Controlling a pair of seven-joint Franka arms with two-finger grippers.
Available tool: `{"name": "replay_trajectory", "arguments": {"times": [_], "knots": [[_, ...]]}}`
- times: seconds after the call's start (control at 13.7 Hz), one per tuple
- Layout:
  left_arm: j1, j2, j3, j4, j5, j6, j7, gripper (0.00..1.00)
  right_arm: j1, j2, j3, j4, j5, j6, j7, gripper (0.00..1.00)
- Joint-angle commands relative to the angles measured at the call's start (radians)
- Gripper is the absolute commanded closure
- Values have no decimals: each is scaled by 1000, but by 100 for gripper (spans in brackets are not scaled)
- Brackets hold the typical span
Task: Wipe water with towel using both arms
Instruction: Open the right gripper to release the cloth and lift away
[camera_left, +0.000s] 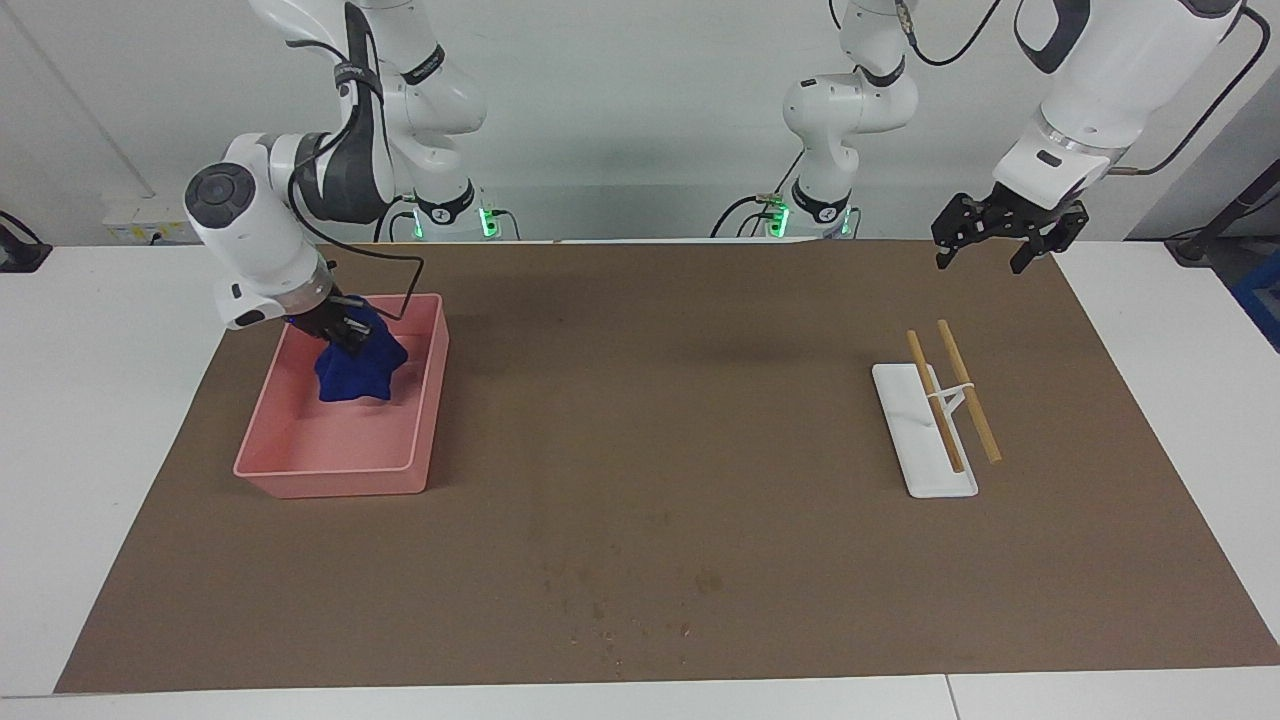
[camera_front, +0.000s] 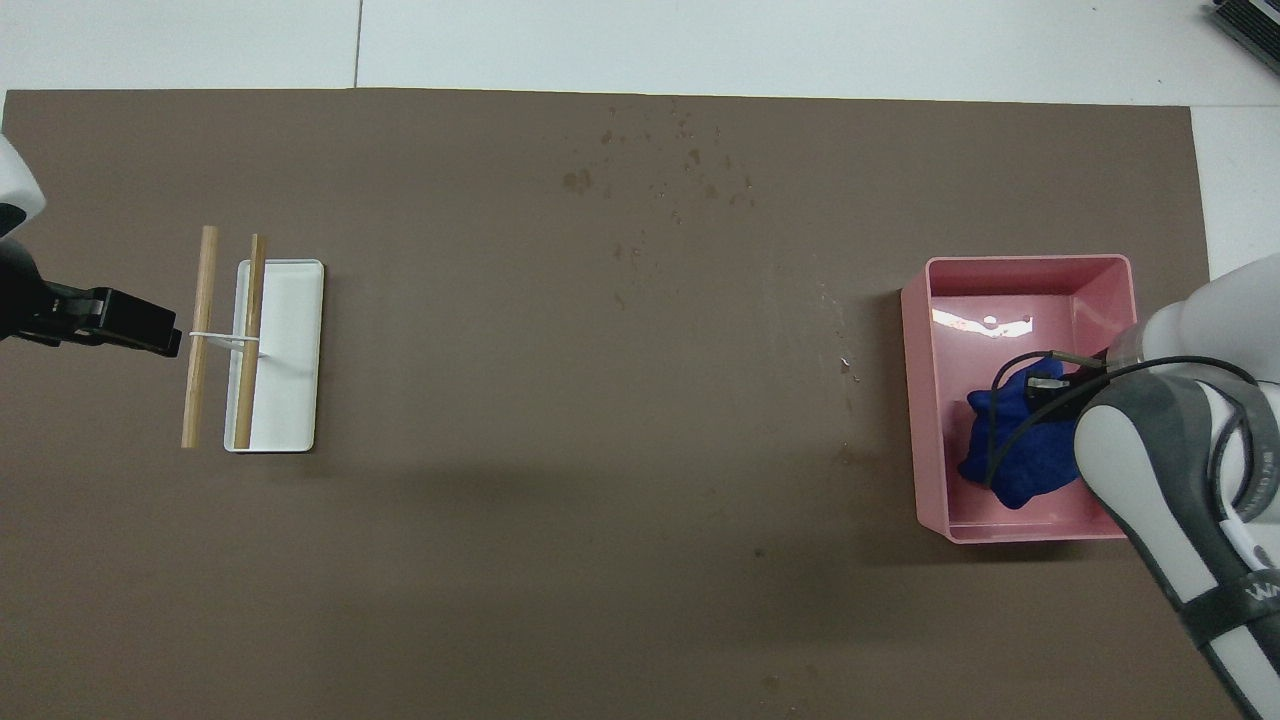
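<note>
Right gripper (camera_left: 345, 330) reaches down into the pink rectangular plastic tray (camera_left: 425, 400), at the right arm's end of the brown table mat (camera_left: 660, 400). Its black fingers are pinched on the bunched deep-blue terry towel (camera_left: 355, 375), which sits in the part of the tray nearer the robots; the cloth peaks up toward the gripper, its lower folds seeming to rest on the tray floor. Left gripper (camera_left: 1005, 235) hangs in the air over the mat's edge at the left arm's end, fingers spread apart with nothing between them; this arm waits. Near it on the mat lies a white flat stand (camera_left: 935, 470) carrying two wooden sticks (camera_left: 968, 390) side by side, tied across with a thin white band. The water (camera_left: 620, 600) shows as faint dark blotches and small shiny drops scattered on the mat's middle stretch, farther from the robots than both tray and stand, well apart from the towel.
</note>
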Motion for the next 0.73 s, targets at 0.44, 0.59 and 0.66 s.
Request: {"name": "replay_trajectory", "arguments": {"times": [0.44, 0.59, 0.66], "knots": [[-6, -24, 7, -29, 13, 12, -1, 0, 29, 1, 10, 1, -22, 21, -12, 0], [-6, -24, 7, -27, 13, 10, -1, 0, 30, -1, 17, 84, -22, -52, -12, 0], [-6, -24, 7, -29, 13, 12, -1, 0, 32, -4, 23, 131, -22, -86, -12, 0]]}}
